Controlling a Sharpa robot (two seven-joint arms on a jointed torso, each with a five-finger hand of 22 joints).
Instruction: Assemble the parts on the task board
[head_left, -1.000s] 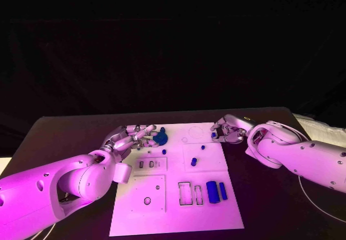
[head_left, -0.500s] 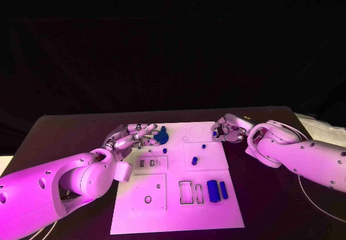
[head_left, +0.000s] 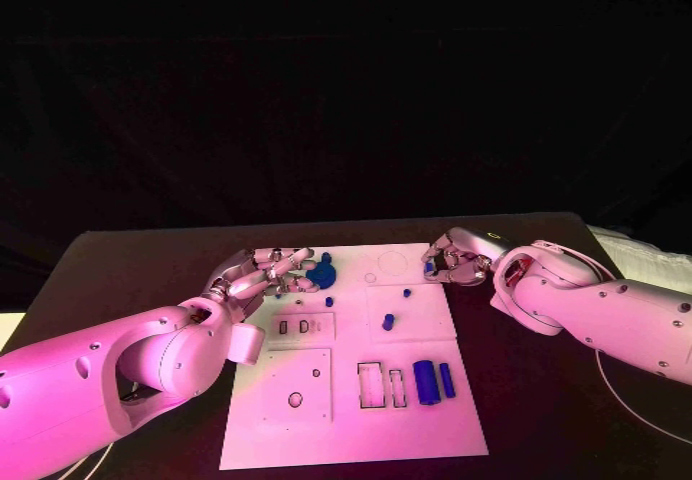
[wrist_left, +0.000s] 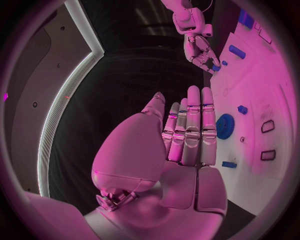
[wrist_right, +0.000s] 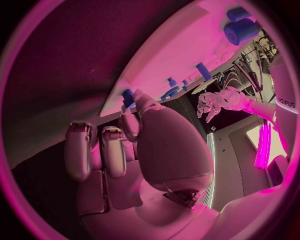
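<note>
Right hand (head_left: 454, 262) at the task board (head_left: 346, 420) upper right edge, fingers pinching a small blue part (head_left: 430, 269). Left hand (head_left: 267, 275) empty, fingers apart, beside the blue gear (head_left: 320, 270). Likely step: carrying the part; next needs matching it to its slot.

Open passage over the near half of the task board (head_left: 274, 420), bare apart from two cylinders (head_left: 433, 380) lying flat. Far edge crowded: left hand (head_left: 267, 273) beside the gear (head_left: 320, 271), right hand (head_left: 454, 262) at the far corner.
</note>
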